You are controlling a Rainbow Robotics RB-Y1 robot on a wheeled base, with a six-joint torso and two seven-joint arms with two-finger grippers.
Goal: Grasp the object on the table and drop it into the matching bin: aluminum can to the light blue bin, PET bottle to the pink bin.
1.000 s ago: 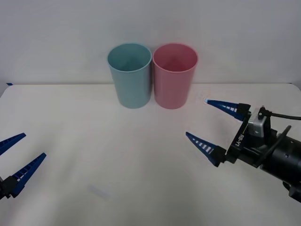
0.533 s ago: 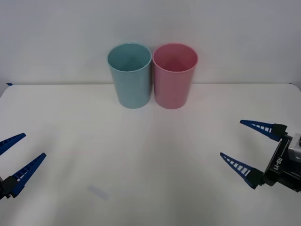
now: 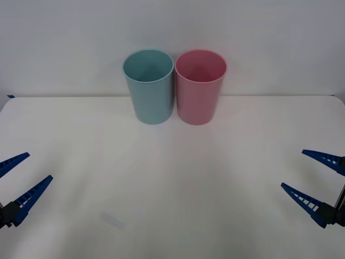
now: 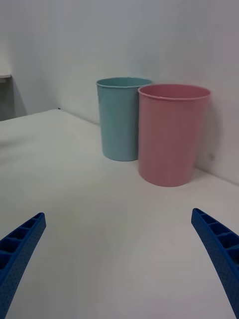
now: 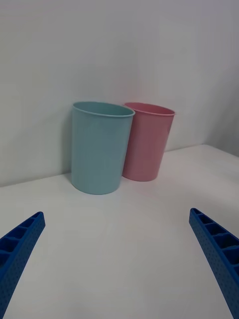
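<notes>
On the wide white table [image 3: 172, 178], the tall pale teal-blue plastic bin [image 3: 149, 86] and the tall pink plastic bin [image 3: 200, 86] stand touching side by side at twelve o'clock, the blue one to the left. No red can lies anywhere on the tabletop, so it is probably already inside a bin, though neither interior shows it.

The left end effector [image 3: 19, 183] hangs at eight o'clock, fingers spread wide with nothing between them. The right end effector [image 3: 318, 181] is at four o'clock, likewise spread and empty.

The left one looks parked and the right one is still moving outward, both well apart from the bins. The sound course is to hold the arms low and wide, clear of the bins, and avoid brushing either rim.
</notes>
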